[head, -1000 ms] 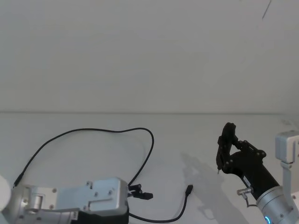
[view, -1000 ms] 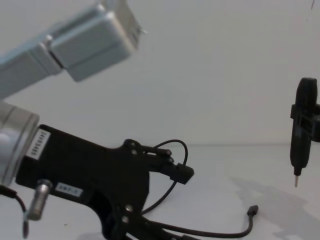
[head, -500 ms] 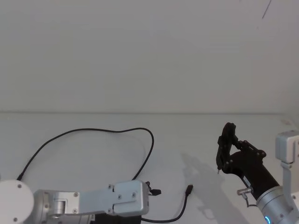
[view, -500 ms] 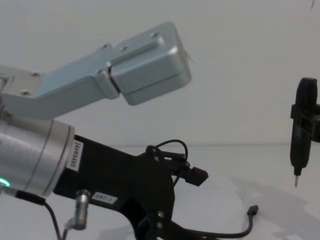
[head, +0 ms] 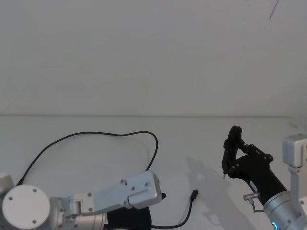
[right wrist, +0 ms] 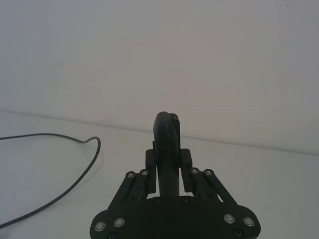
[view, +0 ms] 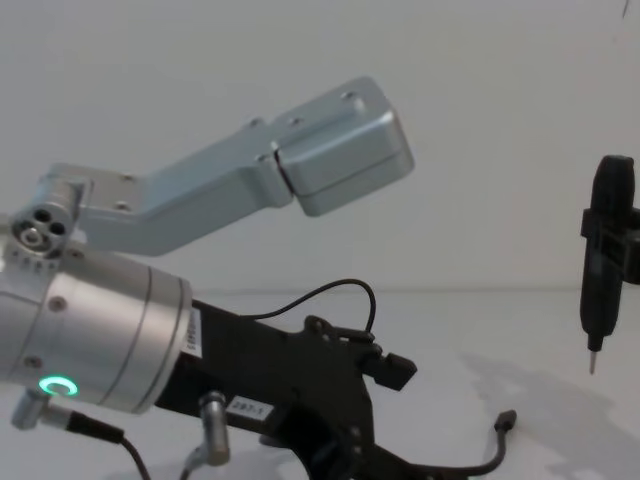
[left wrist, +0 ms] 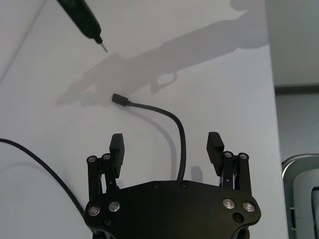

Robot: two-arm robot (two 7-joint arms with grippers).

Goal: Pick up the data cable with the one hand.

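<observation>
The data cable [head: 96, 134] is a thin black cord looping over the white table, ending in a small plug [head: 194, 194] near the front. In the left wrist view my left gripper [left wrist: 166, 149] hangs open just above the table, and the cable [left wrist: 180, 144] runs between its fingers, with the plug [left wrist: 118, 98] a short way beyond them. From the chest the same gripper [view: 403, 420] reaches in low toward the plug [view: 507, 420]. My right gripper [head: 238, 158] stays off to the right, shut on a black pen-like tool [head: 233, 136] [right wrist: 166, 129] pointing down.
My left arm's silver link [head: 124, 194] lies over the front of the table [head: 216, 139] and covers part of the cable. The table's front edge [left wrist: 274, 99] lies beside the left gripper. A plain wall stands behind.
My left arm has swung right and forward, carrying the open gripper along the cable toward the plug end. The right arm and the tool have not moved.
</observation>
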